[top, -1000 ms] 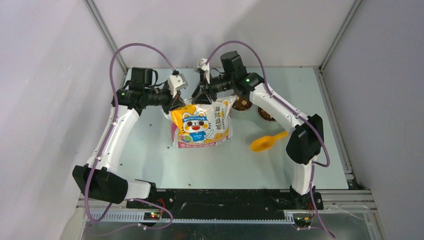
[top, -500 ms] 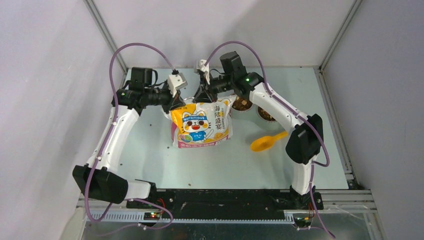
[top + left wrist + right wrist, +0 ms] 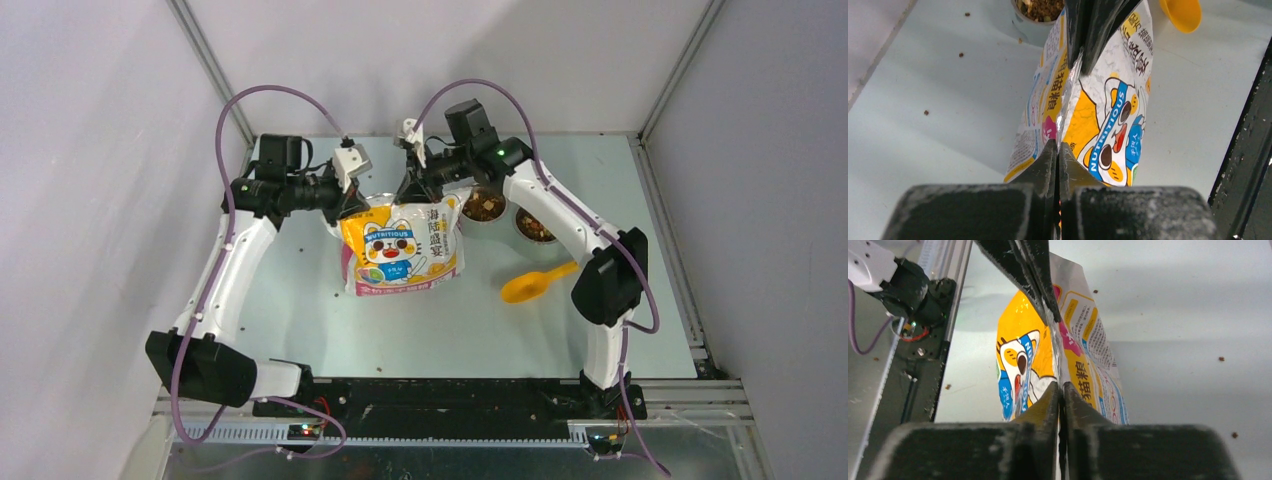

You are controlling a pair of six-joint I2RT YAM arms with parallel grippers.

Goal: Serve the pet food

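The glossy cartoon-cat bag [image 3: 402,250] stands upright mid-table, held by its top edge. My left gripper [image 3: 352,207] is shut on the bag's top left corner; the left wrist view shows its tips [image 3: 1058,145] pinched on the bag [image 3: 1108,115]. My right gripper [image 3: 412,195] is shut on the middle of the top edge, its tips [image 3: 1062,385] pinched on the bag [image 3: 1023,360]. Pet food, dark-brown kibble, fills two small bowls right of the bag, one [image 3: 484,207] nearer it and one [image 3: 534,230] further right. The nearer bowl's kibble also shows in the left wrist view [image 3: 1043,7].
A yellow scoop [image 3: 535,284] lies on the table right of the bag, in front of the bowls, and also shows in the left wrist view [image 3: 1180,12]. Stray kibble bits [image 3: 1221,359] dot the table. Frame rails run along the near and right edges.
My right gripper has shifted slightly right along the bag's top edge, uncovering more of the nearer bowl. The left gripper and the bag's base have stayed put.
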